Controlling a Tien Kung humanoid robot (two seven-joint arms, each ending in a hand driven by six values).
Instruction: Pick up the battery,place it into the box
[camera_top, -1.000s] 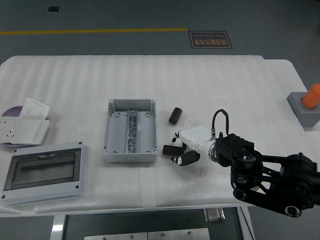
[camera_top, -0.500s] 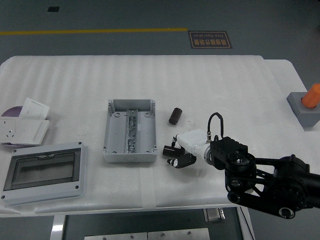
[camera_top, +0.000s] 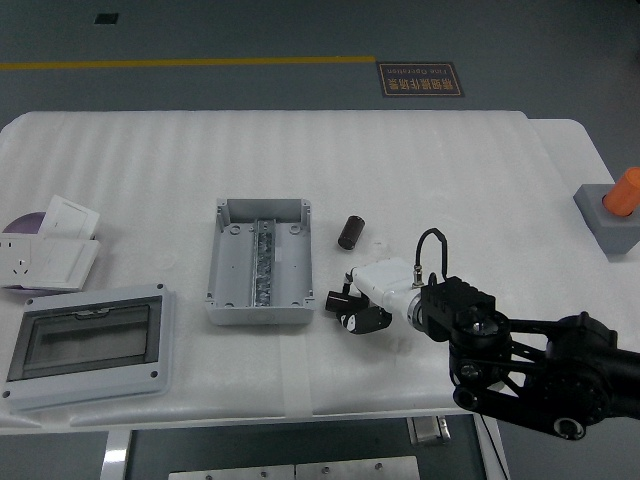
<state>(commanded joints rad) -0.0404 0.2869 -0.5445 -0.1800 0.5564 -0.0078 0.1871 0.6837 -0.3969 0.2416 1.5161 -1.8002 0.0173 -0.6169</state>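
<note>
From above, my right hand (camera_top: 352, 305) reaches in from the lower right over the white padded table (camera_top: 450, 170), fingers curled around a dark battery (camera_top: 337, 299) just right of the open grey box (camera_top: 259, 262). A second battery (camera_top: 349, 231) lies free further back, near the box's far right corner. At the left sit a clear-windowed cover (camera_top: 85, 343) and a white socket plate (camera_top: 45, 262) (overlapping papers). Beyond the table, grey floor carries a yellow line (camera_top: 190, 63).
</note>
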